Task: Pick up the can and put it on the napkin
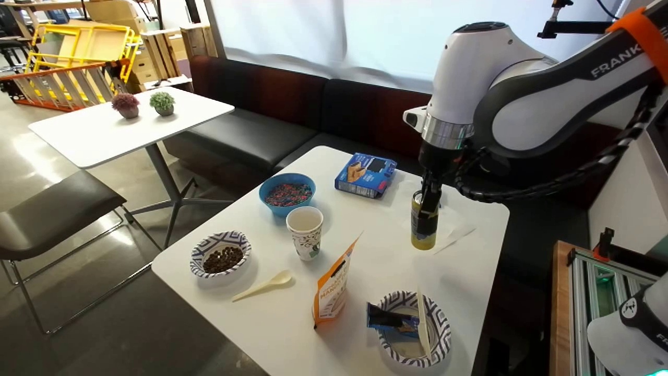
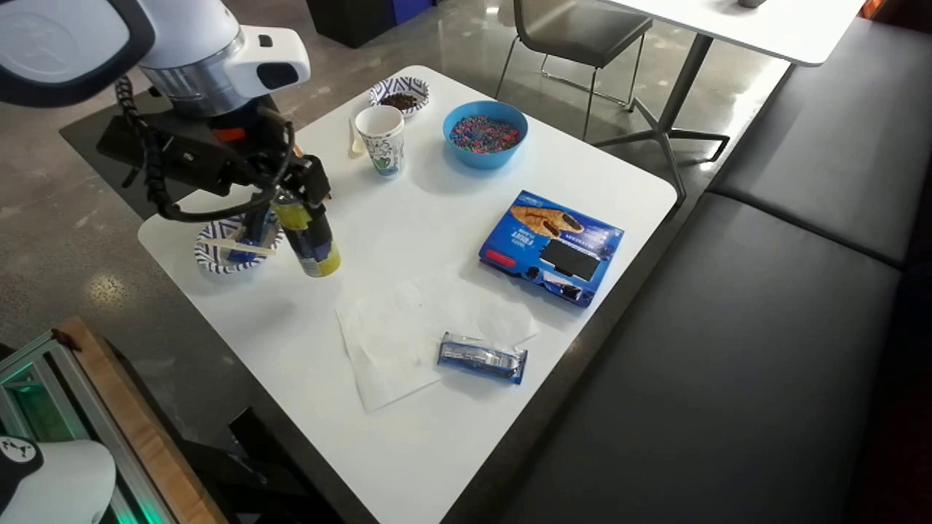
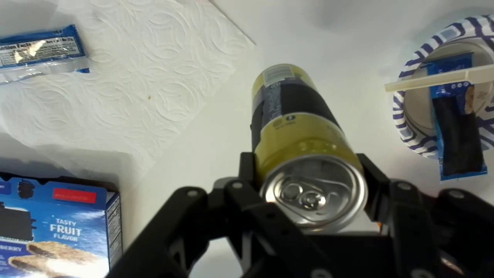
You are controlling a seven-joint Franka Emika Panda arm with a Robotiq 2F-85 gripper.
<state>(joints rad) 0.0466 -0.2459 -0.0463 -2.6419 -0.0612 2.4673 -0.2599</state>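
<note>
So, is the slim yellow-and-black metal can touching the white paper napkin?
Apart: the wrist view shows white tabletop between can and napkin.

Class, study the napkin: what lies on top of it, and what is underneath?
A blue snack packet lies partly on the napkin, across its edge; the can is not on it. The patch beneath the packet is covered, and whatever is under the napkin is hidden.

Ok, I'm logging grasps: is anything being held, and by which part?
The can, by its upper end: the fingers clasp it from both sides at the yellowish band just below the top rim.
</note>
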